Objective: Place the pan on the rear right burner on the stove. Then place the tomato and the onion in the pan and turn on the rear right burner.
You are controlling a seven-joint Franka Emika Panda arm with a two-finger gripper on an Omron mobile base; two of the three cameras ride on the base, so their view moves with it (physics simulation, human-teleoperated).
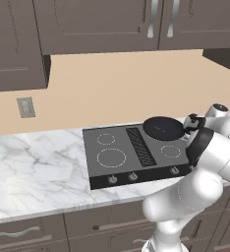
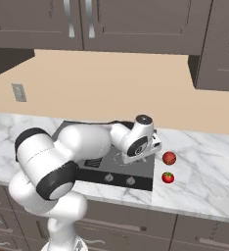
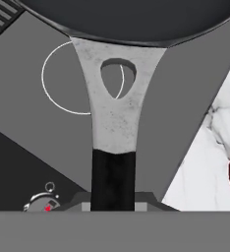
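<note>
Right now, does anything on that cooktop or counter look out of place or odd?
Nothing looks spilled or broken. The pan is over the stove's rear right, its handle gripped by the tool. The tomato and onion sit loose on the marble counter beside the stove, not yet in the pan.

even, flat rendered light, fairly bright, with no glare. no shade under the cabinets [image 1: 18,44] darkens the top of the wall [image 1: 127,83]. all views are sharp, no blur or edge warp. the pan [image 3: 131,17] casts no visible shadow on the stove [image 3: 33,133].
</note>
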